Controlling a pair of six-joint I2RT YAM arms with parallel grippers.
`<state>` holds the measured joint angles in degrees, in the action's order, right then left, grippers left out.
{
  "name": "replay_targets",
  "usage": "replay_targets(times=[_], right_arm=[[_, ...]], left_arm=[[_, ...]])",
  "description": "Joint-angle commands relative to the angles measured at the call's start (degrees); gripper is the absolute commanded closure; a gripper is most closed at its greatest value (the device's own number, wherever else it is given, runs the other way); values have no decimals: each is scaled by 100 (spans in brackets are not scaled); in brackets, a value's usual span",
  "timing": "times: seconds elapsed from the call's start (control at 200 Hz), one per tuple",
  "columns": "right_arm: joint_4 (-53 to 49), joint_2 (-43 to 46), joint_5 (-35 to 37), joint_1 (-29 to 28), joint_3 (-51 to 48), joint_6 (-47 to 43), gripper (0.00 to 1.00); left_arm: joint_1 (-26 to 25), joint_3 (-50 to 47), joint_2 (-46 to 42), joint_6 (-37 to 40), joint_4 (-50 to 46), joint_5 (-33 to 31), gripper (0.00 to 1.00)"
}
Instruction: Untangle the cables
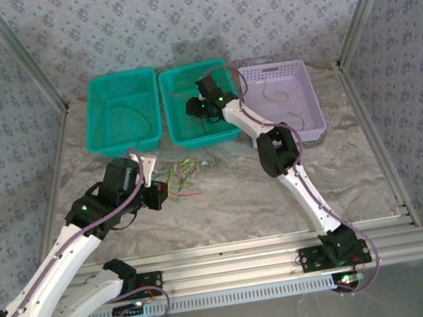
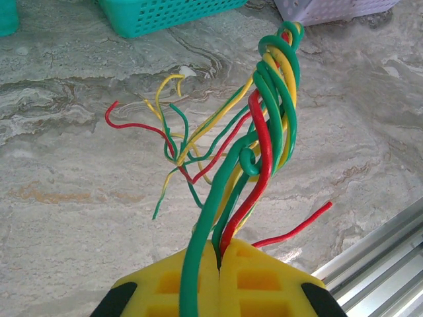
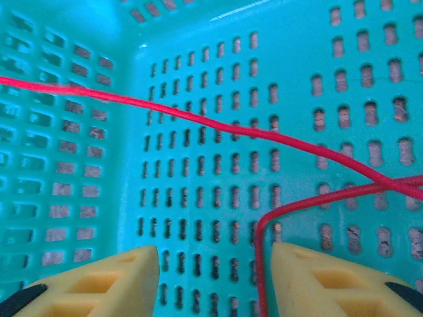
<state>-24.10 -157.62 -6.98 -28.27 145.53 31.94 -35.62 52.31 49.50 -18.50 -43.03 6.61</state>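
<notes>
The cables (image 2: 268,112) are a twisted bundle of green, yellow and red wires with loose ends fanning left over the table. My left gripper (image 2: 219,254) is shut on the bundle's near end, and one green wire runs over its left finger. From above, the bundle (image 1: 180,173) hangs over the table just right of my left gripper (image 1: 159,192). My right gripper (image 1: 198,109) is down inside the middle teal basket (image 1: 184,135). In the right wrist view my right gripper (image 3: 215,264) stands open. A loose red cable (image 3: 198,119) crosses the basket floor and bends down along the right finger's inner face, unpinched.
A second teal basket (image 1: 98,116) stands at the back left with a thin wire inside. A lavender basket (image 1: 311,104) at the back right also holds a thin wire. The aluminium rail (image 1: 251,260) runs along the near table edge.
</notes>
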Motion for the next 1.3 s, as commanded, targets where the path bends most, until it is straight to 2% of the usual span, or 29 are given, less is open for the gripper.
replay_targets(times=[0.0,0.15,0.26,0.46,0.555,0.68,0.814,0.984,1.134,1.299], right_arm=[[158,636,-137,-40,54,41,50],[232,889,-148,33,-14,315,50],[295,1067,-245,31,54,202,48],[-134,1402,384,115,143,-298,45],[-364,1466,459,197,129,-514,45],[-308,1646,-111,152,-78,-665,45],[-124,1869,-815,-147,-285,-950,43],[-322,1965,-1542,-427,-387,-729,44],[297,2665,-1549,-500,-1704,-692,44],[988,3885,-1884,-552,-3234,-963,44]], left_arm=[[36,7,-10,93,199,33,100],[34,7,-19,110,183,24,100],[32,7,-17,116,196,24,100],[42,7,-127,110,178,-129,100],[47,-10,-249,92,197,-254,100],[136,-6,-379,46,216,-363,100],[381,-46,-594,-65,281,-376,100],[400,-54,-794,-127,233,-404,100],[398,-38,-974,-167,242,-235,100],[398,57,-940,-284,85,-152,100]])
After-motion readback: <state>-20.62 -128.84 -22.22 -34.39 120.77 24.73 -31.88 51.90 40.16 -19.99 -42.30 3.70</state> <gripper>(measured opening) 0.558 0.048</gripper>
